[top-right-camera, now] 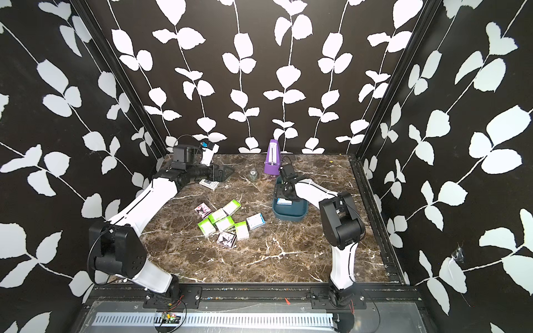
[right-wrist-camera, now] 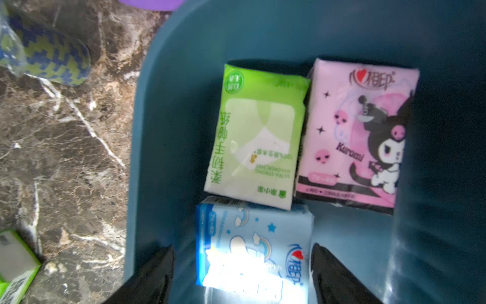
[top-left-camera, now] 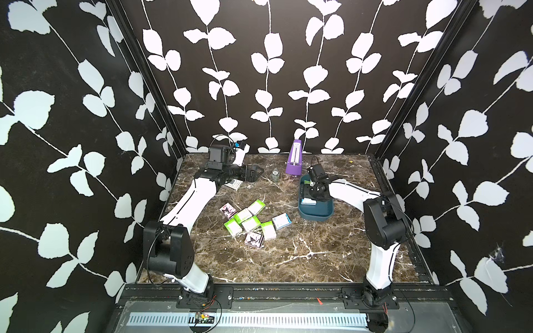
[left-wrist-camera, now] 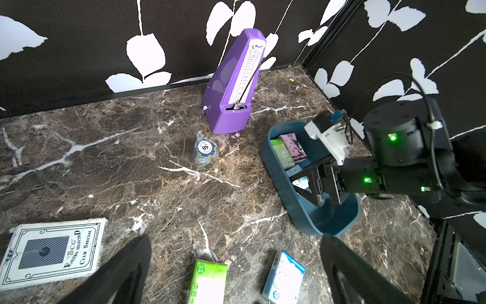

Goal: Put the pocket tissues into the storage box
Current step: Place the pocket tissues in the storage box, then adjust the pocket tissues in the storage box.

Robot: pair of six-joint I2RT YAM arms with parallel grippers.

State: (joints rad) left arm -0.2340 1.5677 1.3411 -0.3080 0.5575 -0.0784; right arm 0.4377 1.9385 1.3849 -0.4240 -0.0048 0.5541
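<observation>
teal storage box [top-left-camera: 315, 214] w/ 3 pocket tissues [right-wrist-camera: 256, 136] flat inside; other pkts [top-left-camera: 251, 223] clustered nearby.

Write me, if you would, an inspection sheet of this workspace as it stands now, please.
Surface: brown veined marble-pattern tabletop.
Job's things: storage box holds a green packet, a pink packet and a blue packet; eight loose packets are visible, clustered mid-table.
Clutter: purple metronome, wrapped chip stack, card box.
Grippers: left gripper open, empty; right gripper open inside the box, straddling the blue packet.
Cables: black cable loops over the right wrist.
Surroundings: black walls with white leaf print.
</observation>
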